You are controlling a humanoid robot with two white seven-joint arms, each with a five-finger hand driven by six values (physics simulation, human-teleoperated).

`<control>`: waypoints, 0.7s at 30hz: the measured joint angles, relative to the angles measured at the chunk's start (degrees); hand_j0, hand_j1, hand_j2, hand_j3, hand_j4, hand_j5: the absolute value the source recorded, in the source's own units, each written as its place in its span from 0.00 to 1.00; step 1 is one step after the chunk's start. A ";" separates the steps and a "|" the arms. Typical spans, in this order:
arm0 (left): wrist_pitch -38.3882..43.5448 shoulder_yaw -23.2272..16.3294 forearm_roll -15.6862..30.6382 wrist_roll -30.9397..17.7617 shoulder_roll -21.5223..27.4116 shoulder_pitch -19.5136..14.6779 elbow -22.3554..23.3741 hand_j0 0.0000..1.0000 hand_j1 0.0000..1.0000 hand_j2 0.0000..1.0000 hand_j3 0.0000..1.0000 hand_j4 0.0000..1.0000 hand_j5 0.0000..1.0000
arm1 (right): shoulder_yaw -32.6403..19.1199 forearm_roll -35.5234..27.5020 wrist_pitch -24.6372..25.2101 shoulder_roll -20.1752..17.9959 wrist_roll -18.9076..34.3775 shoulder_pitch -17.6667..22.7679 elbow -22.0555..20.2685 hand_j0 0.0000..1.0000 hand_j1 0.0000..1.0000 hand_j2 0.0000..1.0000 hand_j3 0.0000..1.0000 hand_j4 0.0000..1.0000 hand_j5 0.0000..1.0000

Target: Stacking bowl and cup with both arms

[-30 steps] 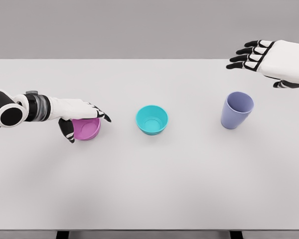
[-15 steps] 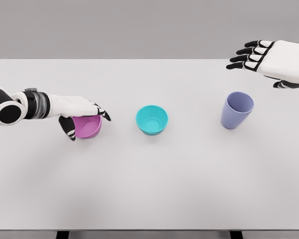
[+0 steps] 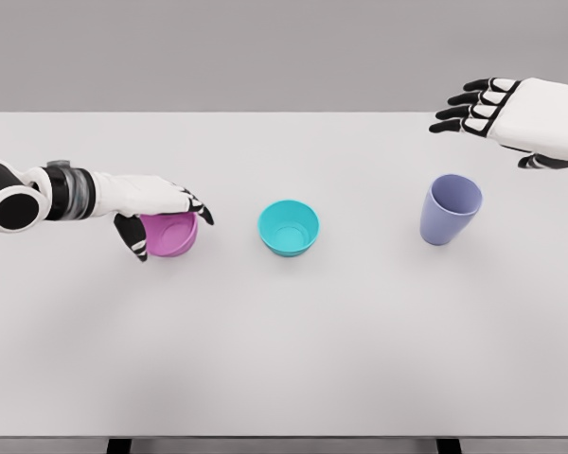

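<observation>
A pink bowl [image 3: 176, 238] sits at the table's left with my left hand [image 3: 168, 225] closed over it, thumb on the near side and fingers across the far rim. A teal bowl [image 3: 289, 227] stands upright in the middle, free of both hands. A lilac cup [image 3: 450, 210] stands upright to the right. My right hand [image 3: 473, 107] hovers behind and above the cup at the far right, fingers spread and holding nothing.
The white table [image 3: 284, 359] spans the whole view, with its front edge near the bottom. A plain grey wall lies behind it.
The left hand and the pink bowl have shifted slightly to the right and away from me. The right hand, teal bowl and cup have not moved.
</observation>
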 measured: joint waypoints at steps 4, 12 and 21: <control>0.00 0.21 0.00 0.00 -0.01 -0.18 -0.37 0.86 0.86 0.86 0.86 0.86 0.86 | 0.00 0.00 0.00 0.00 0.00 0.26 0.00 1.00 1.00 1.00 1.00 1.00 1.00; -0.07 0.94 -0.07 0.00 -0.09 -0.18 -0.81 0.86 0.86 0.86 0.86 0.86 0.86 | -0.06 0.01 0.00 -0.06 0.00 -0.18 0.00 1.00 1.00 1.00 1.00 1.00 1.00; -0.14 1.81 -0.18 0.00 -1.07 -0.26 -1.01 0.86 0.86 0.86 0.86 0.86 0.86 | -0.06 0.00 0.00 -0.08 0.00 -0.26 0.00 1.00 1.00 1.00 1.00 1.00 1.00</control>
